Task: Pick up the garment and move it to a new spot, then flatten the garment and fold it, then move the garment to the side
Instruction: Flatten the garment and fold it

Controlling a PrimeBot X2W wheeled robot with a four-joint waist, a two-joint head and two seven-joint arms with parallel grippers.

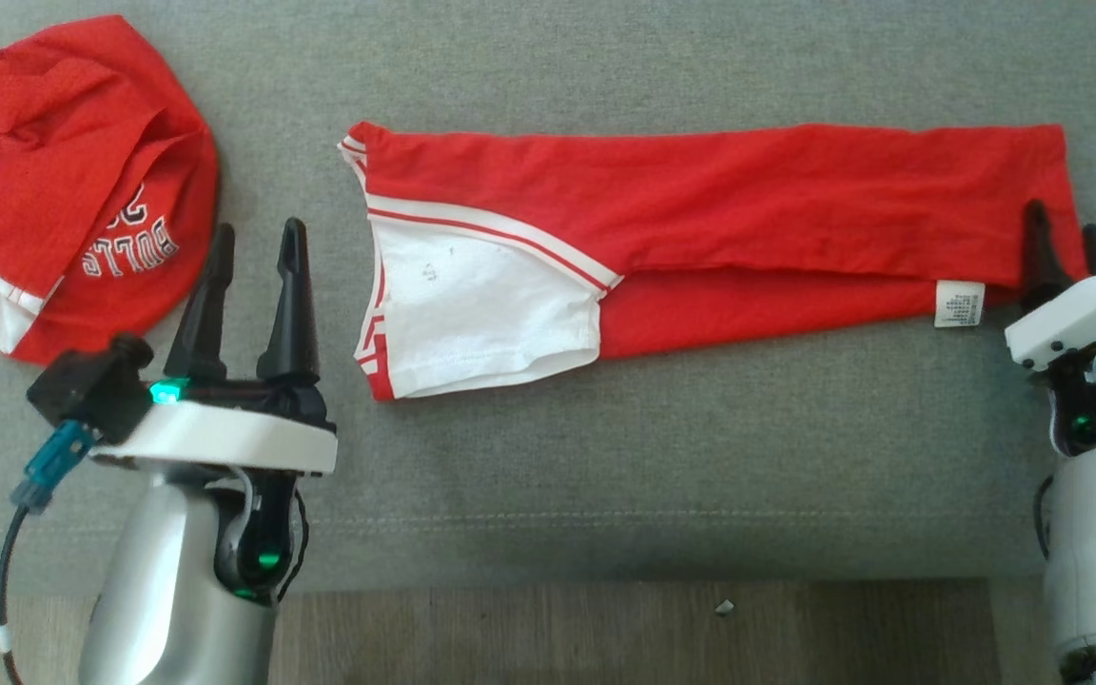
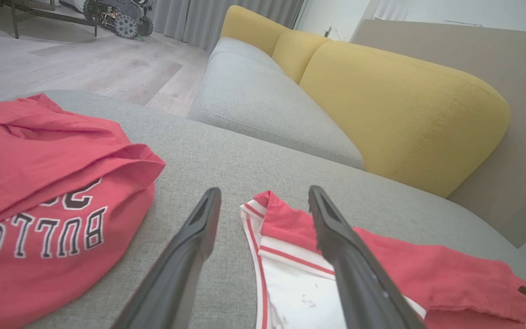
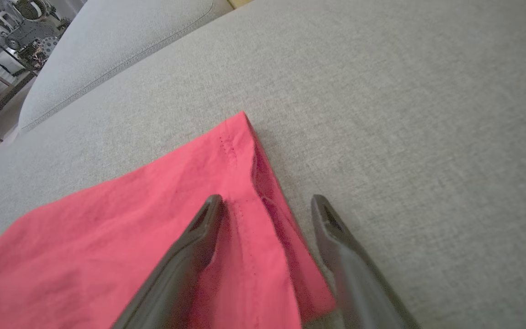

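The garment (image 1: 719, 200), red with a white panel and white-red trim at its left end, lies folded into a long flat strip across the grey cushion (image 1: 605, 447). A white label shows near its right end. My left gripper (image 1: 258, 228) stands open just left of the strip's left end, and its two fingers frame the trimmed corner (image 2: 256, 208) in the left wrist view. At the right end my right gripper (image 1: 1064, 219) is open too. One of its fingers (image 3: 199, 237) is over the red corner (image 3: 240, 137) and the other is over bare cushion. Nothing is gripped.
A crumpled red jersey (image 1: 82, 181) with "BULLS" lettering (image 2: 48, 233) lies left of my left gripper. A yellow backrest (image 2: 404, 105) and a second grey cushion (image 2: 263, 100) lie beyond. The cushion's front edge meets wooden floor (image 1: 605, 628) near me.
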